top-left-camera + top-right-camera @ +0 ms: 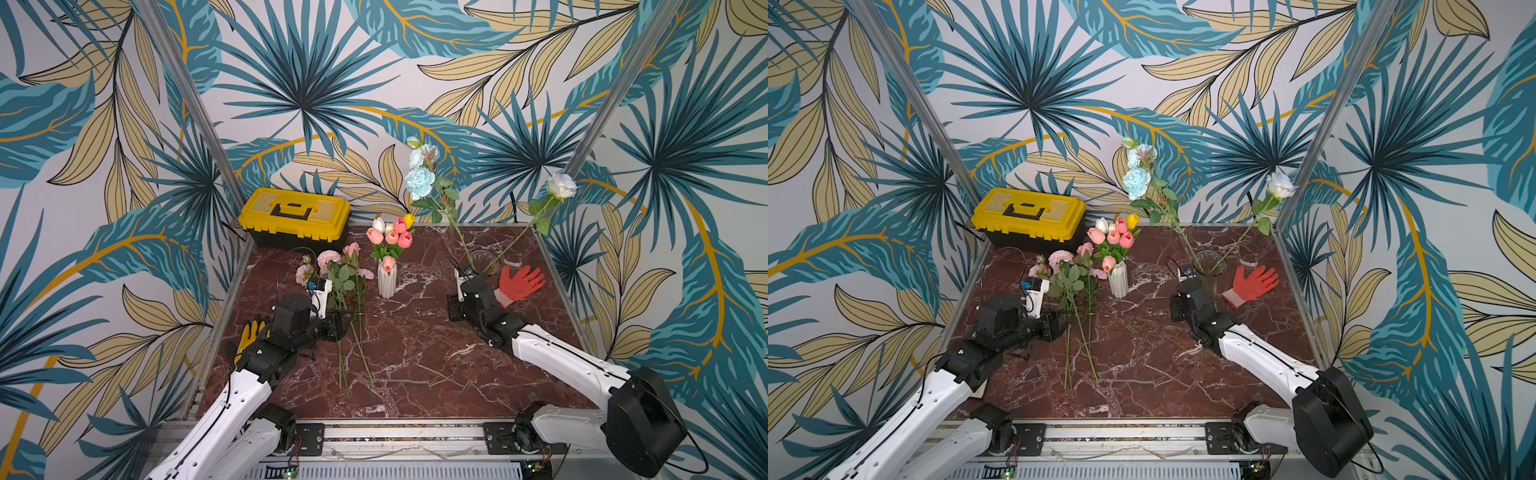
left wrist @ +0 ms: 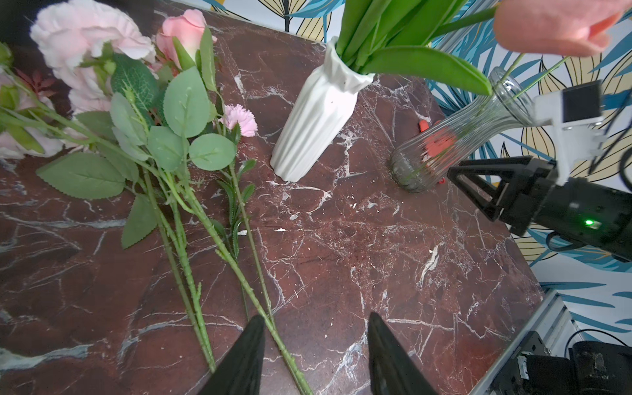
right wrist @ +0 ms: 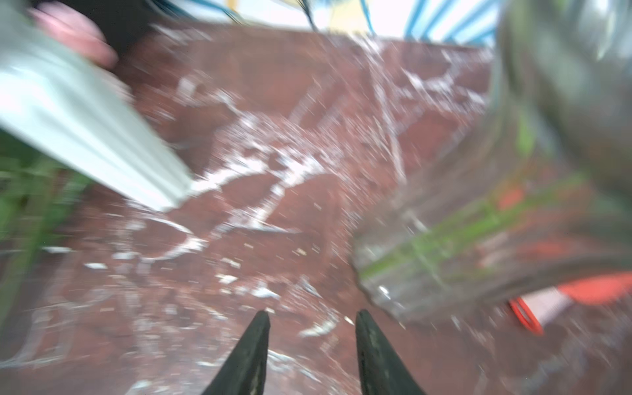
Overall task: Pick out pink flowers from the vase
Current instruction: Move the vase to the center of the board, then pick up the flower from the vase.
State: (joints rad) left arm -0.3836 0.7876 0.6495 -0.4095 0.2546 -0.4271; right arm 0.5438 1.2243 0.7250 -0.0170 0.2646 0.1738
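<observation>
Left fingers (image 2: 246, 355) gape over ruffled, long-stemmed pink flowers (image 2: 89, 37).

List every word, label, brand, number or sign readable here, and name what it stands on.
None: no text can be read in any view.
The yellow toolbox, white vase, glass vase and orange glove show no lettering.
The right wrist view is too blurred to show any.

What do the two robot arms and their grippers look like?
The left arm and right arm have white shells, black joints and thin black cables along them. The left gripper and right gripper each have two black tapered fingers. A white camera bracket sits on each wrist.
</observation>
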